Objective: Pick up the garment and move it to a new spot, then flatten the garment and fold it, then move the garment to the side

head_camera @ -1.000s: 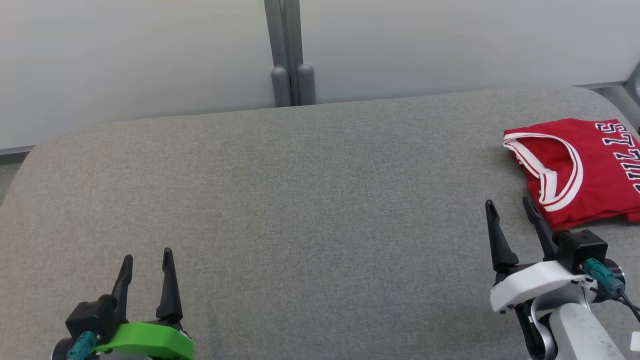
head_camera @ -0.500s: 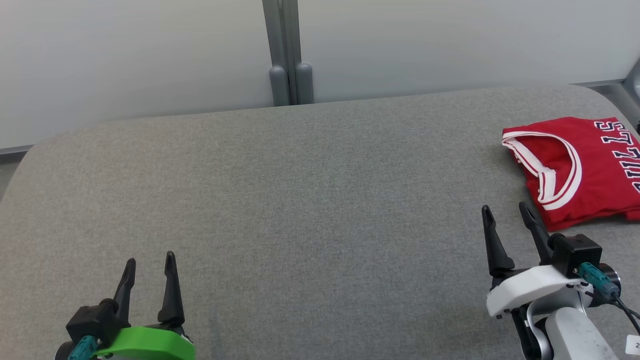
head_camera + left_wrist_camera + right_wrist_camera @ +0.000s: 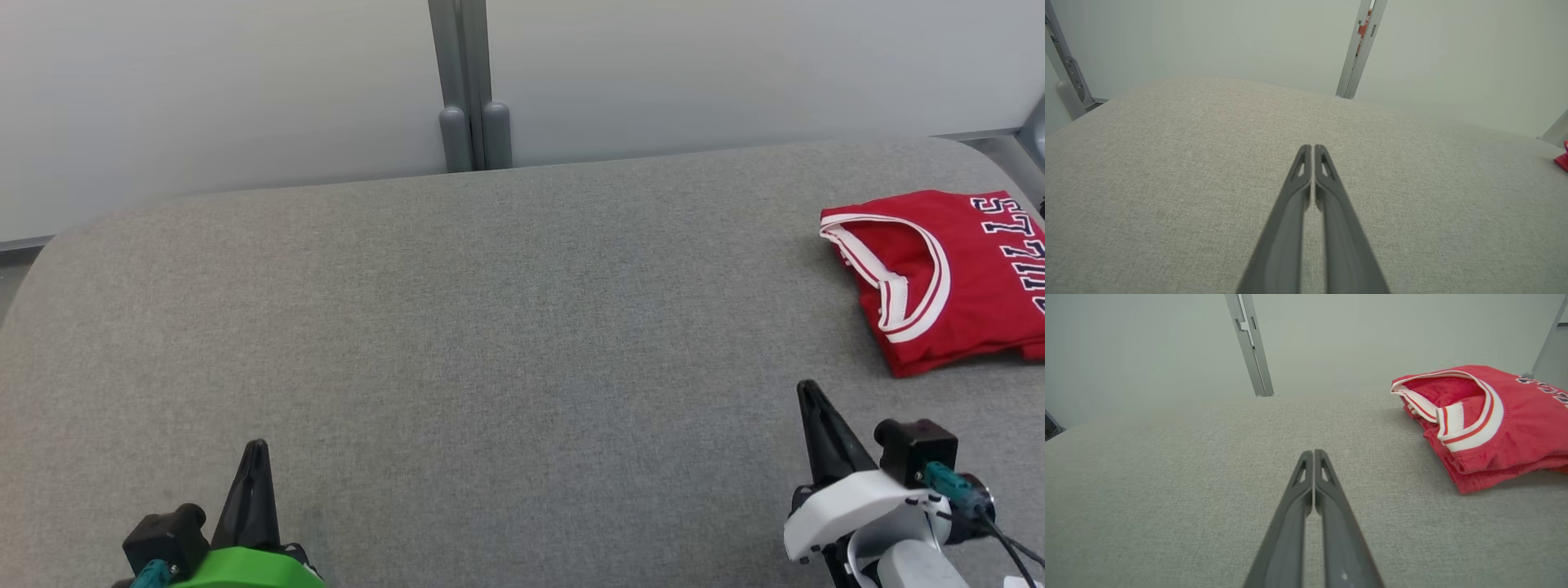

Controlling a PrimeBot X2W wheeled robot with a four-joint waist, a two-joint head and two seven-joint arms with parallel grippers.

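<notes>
Both jaws are clenched with nothing between them. The left gripper (image 3: 255,447) stands at the lower left of the head view, its two dark fingers pressed into one spike that points up the frame above a bright green wrist shell (image 3: 245,569). In the left wrist view the same fingers meet at the tips over bare cloth. The right gripper (image 3: 808,389) stands at the lower right of the head view, fingers likewise pressed together above a white wrist shell (image 3: 853,502), with a small black block and a teal plug (image 3: 947,478) just to its right. In the right wrist view its fingertips touch each other and hang over the grey surface, holding no fabric. The garment, a red jersey (image 3: 939,282), lies folded at the right edge of the head view, a little above the middle, partly cut off by the frame. White and red trim loops across its left part, and dark letters with white outlines run along its right side, reading "ULLS" as far as they show. In the right wrist view the jersey (image 3: 1502,428) sits at the upper right, apart from the fingertips, its layered edges stacked on the side nearest the camera. It rests on a padded table covered in grey woven cloth (image 3: 490,327) with rounded corners. Beyond the table's far edge stand pale wall panels, joined at top centre by a grey post (image 3: 461,82).
</notes>
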